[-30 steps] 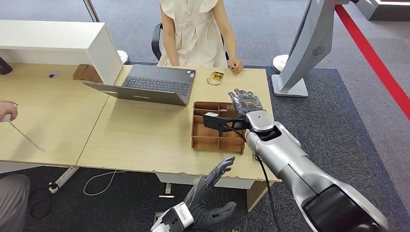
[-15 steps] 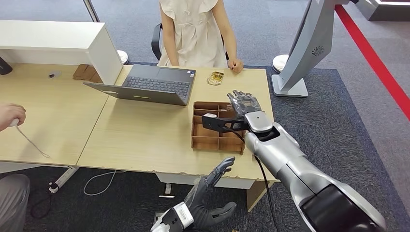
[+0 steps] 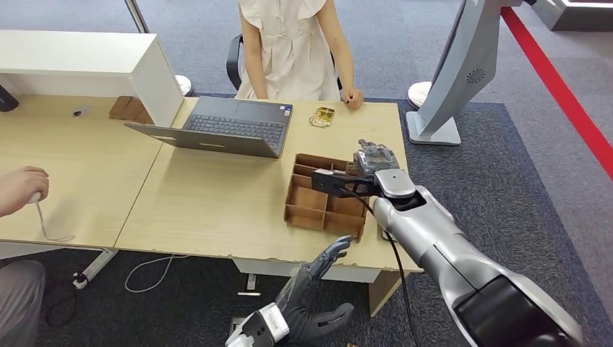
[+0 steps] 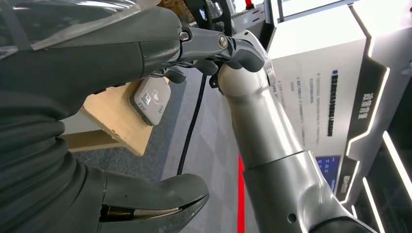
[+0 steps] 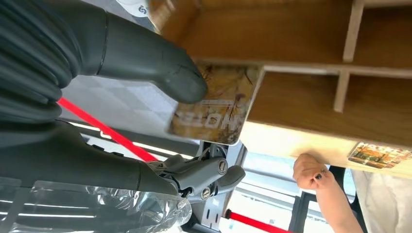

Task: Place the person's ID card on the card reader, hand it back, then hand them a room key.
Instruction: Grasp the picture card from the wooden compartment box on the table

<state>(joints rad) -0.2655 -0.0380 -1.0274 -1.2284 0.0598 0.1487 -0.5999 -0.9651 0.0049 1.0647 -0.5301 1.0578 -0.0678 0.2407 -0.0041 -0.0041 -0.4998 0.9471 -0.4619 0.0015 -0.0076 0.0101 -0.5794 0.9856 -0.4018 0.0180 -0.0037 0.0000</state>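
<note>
Right hand (image 3: 374, 157) is reaching over the far right corner of the wooden divider tray (image 3: 309, 211), which is sitting at roughly 3 o'clock on the desk (image 3: 209, 206). In the right wrist view the thumb (image 5: 160, 63) is pressing on a room key card (image 5: 216, 106) with brown-gold print, and the hand is gripping the card at the tray's edge. The card's far end is sitting against a tray compartment wall; I can't tell whether it is touching the tray floor.

Left hand (image 3: 311, 300) is hanging low at 6 o'clock, below the desk's front edge, fingers spread and holding nothing.

A grey card reader (image 4: 151, 98) is lying on the near right corner of the desk, just beside the tray, as seen from the left wrist. A small gold-toned card (image 3: 322, 116) is lying on the desk at 12 o'clock, near the person's hand (image 3: 353, 98), which is resting closed on the far edge. Can't tell if that card is the ID.

The person in a cream dress (image 3: 293, 47) is sitting across the desk at 12 o'clock. An open laptop (image 3: 220, 128) is sitting at 11 o'clock from the tray. Another person's hand (image 3: 22, 189) is holding a thin cable at 9 o'clock, on the adjoining desk.
</note>
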